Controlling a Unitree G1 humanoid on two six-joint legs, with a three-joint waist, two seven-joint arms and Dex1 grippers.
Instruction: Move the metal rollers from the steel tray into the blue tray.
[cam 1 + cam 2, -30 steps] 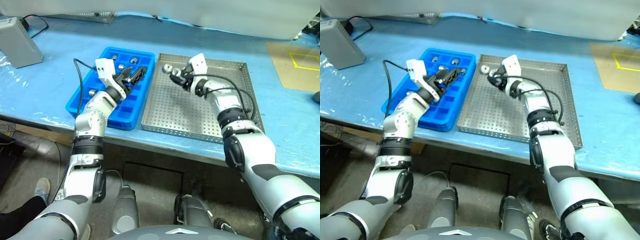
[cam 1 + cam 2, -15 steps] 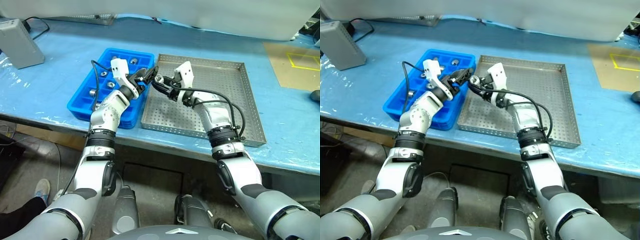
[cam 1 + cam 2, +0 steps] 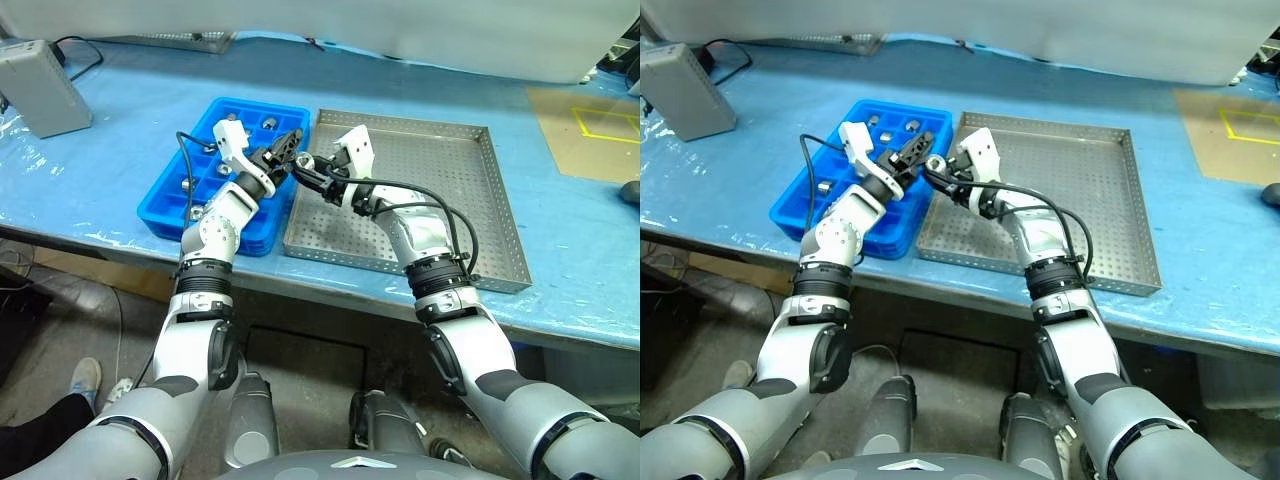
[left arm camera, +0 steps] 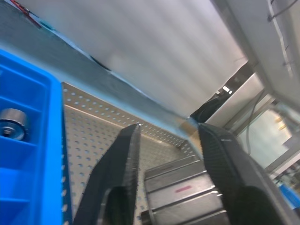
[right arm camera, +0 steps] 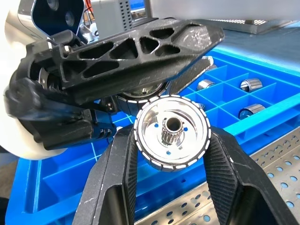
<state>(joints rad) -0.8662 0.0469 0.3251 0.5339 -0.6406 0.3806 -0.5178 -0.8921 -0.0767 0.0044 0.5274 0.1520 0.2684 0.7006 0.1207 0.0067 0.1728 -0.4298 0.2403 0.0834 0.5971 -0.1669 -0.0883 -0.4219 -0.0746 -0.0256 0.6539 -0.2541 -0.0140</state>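
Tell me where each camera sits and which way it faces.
Left eye, right eye: on the head, looking down over both arms at the blue tray and steel tray.
Left wrist: on the left arm, looking along its own fingers across the steel tray toward a white wall.
Right wrist: on the right arm, looking past its fingers, which clamp a roller, at the left gripper.
Shared: both wrist views show the blue tray and steel tray.
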